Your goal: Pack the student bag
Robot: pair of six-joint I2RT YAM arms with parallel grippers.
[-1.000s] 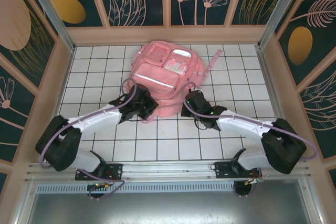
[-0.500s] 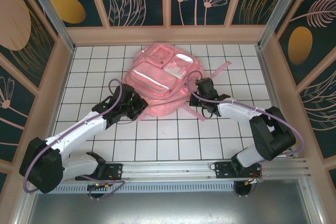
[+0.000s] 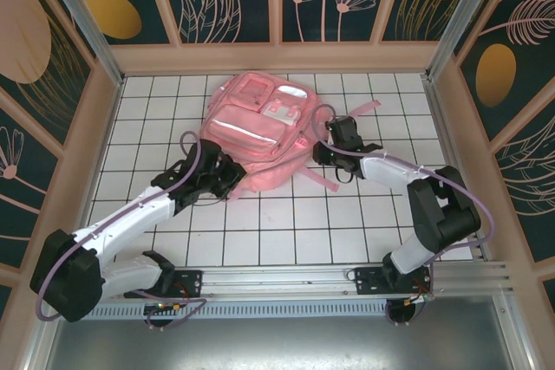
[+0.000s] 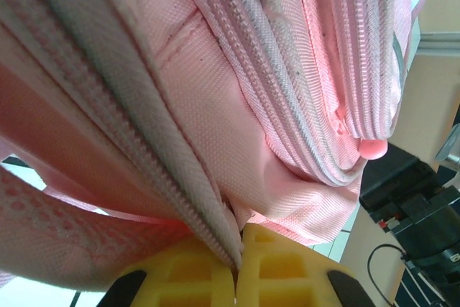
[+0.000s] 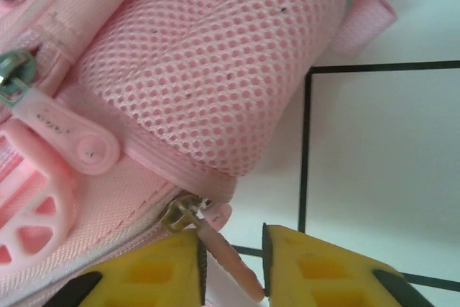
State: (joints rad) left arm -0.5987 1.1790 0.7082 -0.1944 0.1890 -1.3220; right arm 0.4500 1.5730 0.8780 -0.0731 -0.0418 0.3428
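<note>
at the far middle of the white gridded table point(image 3: 286, 231), one student bag point(image 3: 260, 132) lies flat, pockets up, skewed to the grid. it's slumped, so i can't call its long axis. two grippers are on it. the left gripper point(image 3: 227, 181) is clamped tight on the zip seam at the near-left edge. the right gripper point(image 3: 321, 155) has its jaws a little apart, with a pink zip pull point(image 5: 223, 253) loose between them. marks on the bigger pull tab point(image 5: 72, 141) are too small to read.

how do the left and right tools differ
Left tool is shut, pinching the bag at a zip seam; right tool has jaws apart around a zip pull. Left tool is at the bag's near-left edge, right tool at its right side. Both have yellow fingers.
</note>
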